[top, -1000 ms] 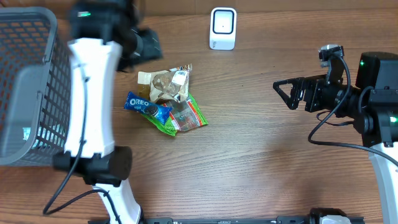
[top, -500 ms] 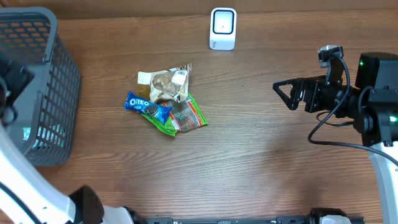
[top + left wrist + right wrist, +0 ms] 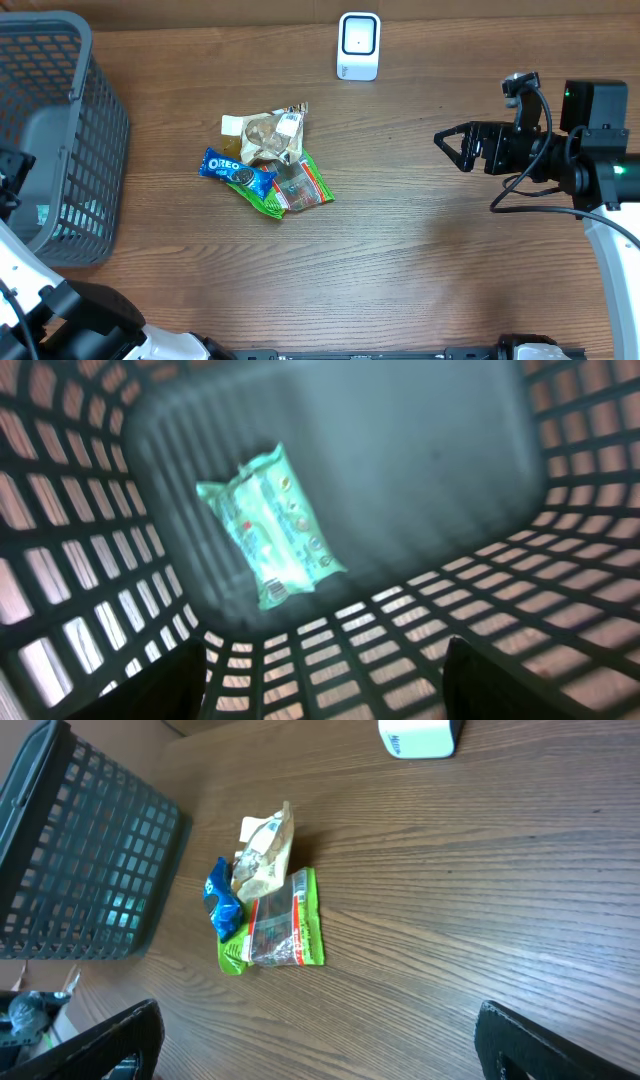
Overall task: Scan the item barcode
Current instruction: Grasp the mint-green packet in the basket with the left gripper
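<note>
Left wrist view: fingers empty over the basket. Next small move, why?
Likely lower the left gripper toward the teal packet: its fingers are open and empty, the teal packet lies in the basket, the Oreo pack waits on the table.

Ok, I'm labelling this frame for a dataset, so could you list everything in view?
basket: one, grey mesh, left edge of the table
pale green packet: one, lying on the basket floor
barcode scanner: one, white, far middle of the table
snack bag: one, tan, far side of the pile left of centre
Oreo pack: one, blue, left of the pile
green packet: one, green with clear window, near right of the pile
table: one, brown wood
left gripper: one, black, open, above the basket's inside
right gripper: one, black, open and empty, over the table's right side
</note>
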`<action>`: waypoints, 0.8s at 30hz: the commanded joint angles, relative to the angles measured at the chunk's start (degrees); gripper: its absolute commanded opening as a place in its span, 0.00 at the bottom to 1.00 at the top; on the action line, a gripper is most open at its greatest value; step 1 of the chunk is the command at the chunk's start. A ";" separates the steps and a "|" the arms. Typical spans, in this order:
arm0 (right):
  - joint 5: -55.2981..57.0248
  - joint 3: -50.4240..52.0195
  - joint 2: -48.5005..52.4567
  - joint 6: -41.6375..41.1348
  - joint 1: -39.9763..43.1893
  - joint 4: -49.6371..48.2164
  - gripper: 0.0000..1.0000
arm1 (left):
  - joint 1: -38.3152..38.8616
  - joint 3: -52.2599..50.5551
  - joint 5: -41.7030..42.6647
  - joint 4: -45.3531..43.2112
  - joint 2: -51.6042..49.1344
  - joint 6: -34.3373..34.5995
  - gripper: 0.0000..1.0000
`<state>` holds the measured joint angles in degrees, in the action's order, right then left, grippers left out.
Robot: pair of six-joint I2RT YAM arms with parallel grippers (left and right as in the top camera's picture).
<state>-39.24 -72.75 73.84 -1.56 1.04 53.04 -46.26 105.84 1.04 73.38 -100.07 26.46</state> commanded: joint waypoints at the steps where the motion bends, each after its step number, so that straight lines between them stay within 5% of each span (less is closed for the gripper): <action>1: -1.16 -0.57 0.24 -0.17 -1.03 -0.63 1.00 | 0.11 -4.17 -0.72 -1.29 -2.36 1.07 0.69; 7: -1.14 -0.57 0.24 -0.15 -1.79 -0.20 1.00 | -0.35 -10.91 -1.01 -7.02 -6.80 3.50 0.72; 12: -1.14 -0.57 0.24 -0.15 -1.79 0.00 1.00 | -0.31 -15.50 -1.09 -12.68 -10.21 3.63 1.00; 18: -1.14 -0.57 0.24 -0.17 -1.79 0.09 1.00 | -0.33 -16.81 -1.46 -14.80 -14.99 3.69 1.00; 21: -1.16 -0.57 0.24 -0.17 -1.79 0.07 1.00 | -0.33 -16.81 -1.46 -15.02 -18.49 4.04 0.91; 24: -1.16 -0.57 0.24 -0.17 -1.79 0.22 1.00 | -0.33 -16.81 -1.44 -14.95 -20.50 4.04 0.64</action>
<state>-39.66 -72.75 73.89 -1.56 -0.47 53.21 -46.24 89.47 0.23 58.43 -117.64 30.13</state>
